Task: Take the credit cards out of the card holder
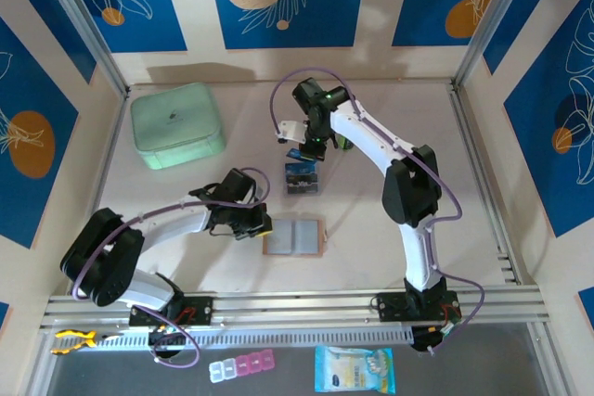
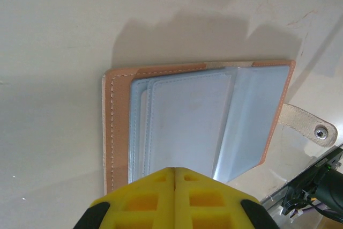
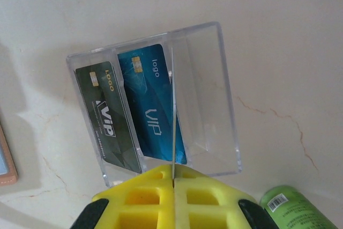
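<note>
From above, the open holder [image 1: 294, 236] lies on the desk [image 1: 422, 108] between the arms. The left gripper [image 1: 263, 226] sits at its left edge, likely steadying it, and the right gripper [image 1: 312, 149] hangs over a clear box [image 1: 302, 178]. Left wrist: the gripper is clenched empty over the holder's near edge, and the pockets look empty. Right wrist: the gripper grasps a card [image 3: 172, 105] edge-on, aimed at the free slot beside a green card [image 3: 107, 116] and a blue card [image 3: 153, 105], both printed "VIP" and "logo".

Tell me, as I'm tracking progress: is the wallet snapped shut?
No, the wallet lies open, grey-blue pockets facing up, its snap strap loose at one side.
</note>
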Robot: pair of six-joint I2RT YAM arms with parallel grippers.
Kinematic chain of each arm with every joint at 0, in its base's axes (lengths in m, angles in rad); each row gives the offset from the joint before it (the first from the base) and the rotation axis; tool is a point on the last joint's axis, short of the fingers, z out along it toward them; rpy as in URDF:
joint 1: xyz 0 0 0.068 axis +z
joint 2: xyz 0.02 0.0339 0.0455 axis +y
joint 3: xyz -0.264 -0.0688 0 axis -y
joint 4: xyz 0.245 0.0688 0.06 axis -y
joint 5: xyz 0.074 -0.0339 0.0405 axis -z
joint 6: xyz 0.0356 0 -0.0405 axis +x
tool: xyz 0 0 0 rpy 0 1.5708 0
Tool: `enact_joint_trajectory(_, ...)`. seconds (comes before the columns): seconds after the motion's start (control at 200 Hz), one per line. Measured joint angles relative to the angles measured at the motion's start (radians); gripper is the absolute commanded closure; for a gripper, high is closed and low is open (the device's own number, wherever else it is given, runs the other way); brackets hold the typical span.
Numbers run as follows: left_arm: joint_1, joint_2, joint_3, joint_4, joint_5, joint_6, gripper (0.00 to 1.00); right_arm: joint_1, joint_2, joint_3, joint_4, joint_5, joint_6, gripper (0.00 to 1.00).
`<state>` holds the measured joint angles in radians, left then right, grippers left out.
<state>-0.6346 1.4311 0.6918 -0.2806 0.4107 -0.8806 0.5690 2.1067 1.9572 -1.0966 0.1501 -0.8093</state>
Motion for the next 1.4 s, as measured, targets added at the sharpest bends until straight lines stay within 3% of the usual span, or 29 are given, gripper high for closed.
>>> enact_joint_trajectory(0.305,0.005,0.006,0.000,0.000,0.001,0.000,0.97,-0.011,0.018,-0.036,0.016,0.001,-0.010,0.84)
enact_joint_trajectory(0.755,0.006,0.012,0.000,0.002,0.001,0.008,0.98,-0.017,-0.037,-0.142,0.094,-0.008,0.080,0.83)
enact_joint_trajectory(0.93,0.006,0.012,0.000,0.002,0.000,0.019,0.98,-0.011,-0.171,-0.274,0.184,-0.050,0.251,0.84)
enact_joint_trajectory(1.165,0.006,0.011,-0.003,-0.024,-0.023,0.035,0.98,0.055,-0.326,-0.478,0.335,-0.106,0.623,0.85)
enact_joint_trajectory(1.401,0.006,0.011,-0.027,-0.031,-0.038,0.050,0.99,0.172,-0.393,-0.632,0.421,-0.129,0.972,0.96)
